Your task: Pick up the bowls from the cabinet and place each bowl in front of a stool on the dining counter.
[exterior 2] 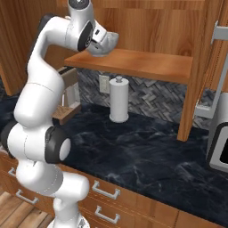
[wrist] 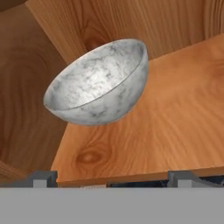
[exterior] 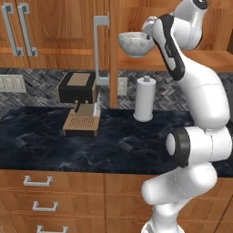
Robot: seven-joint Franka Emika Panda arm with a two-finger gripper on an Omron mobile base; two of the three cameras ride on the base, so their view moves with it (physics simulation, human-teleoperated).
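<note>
From the left base view, the speckled bowl [exterior: 135,42] is seen on the cabinet shelf [exterior: 214,60], directly above the paper towel roll [exterior: 144,98] standing on the black tabletop [exterior: 113,141]. A coffee machine [exterior: 79,102] stands to the left of the roll, and the open cabinet door [exterior: 101,48] hangs edge-on between them.

From the right base view, the bowl is mostly hidden behind the robot's wrist; the claw [exterior 2: 107,42] appears to be level with the shelf.

In the hand view, the claw's fingers [wrist: 43,178] are spread wide at the shelf's front edge, nothing pinched; the bowl lies ahead, untouched.
</note>
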